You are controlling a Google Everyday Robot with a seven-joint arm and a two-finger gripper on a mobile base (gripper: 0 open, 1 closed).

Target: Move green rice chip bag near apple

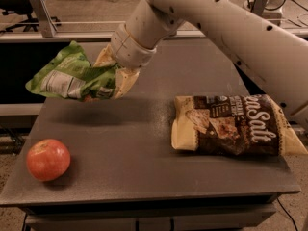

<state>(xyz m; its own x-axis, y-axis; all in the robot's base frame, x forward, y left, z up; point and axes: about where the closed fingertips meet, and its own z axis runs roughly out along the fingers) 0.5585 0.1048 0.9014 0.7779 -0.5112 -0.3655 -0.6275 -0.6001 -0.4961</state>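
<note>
Rice chip bag [67,78], the green one, is up in the air over the table's [134,143] back-left part, and you can see the gripper [114,78] clamped on its right end, tan fingers pinching the crumpled foil. Below it and nearer the camera, your apple [48,159] sits at the front-left corner, well apart from the bag. Off to the right, the Sea Salt bag [231,125] lies flat, clear of the arm.
</note>
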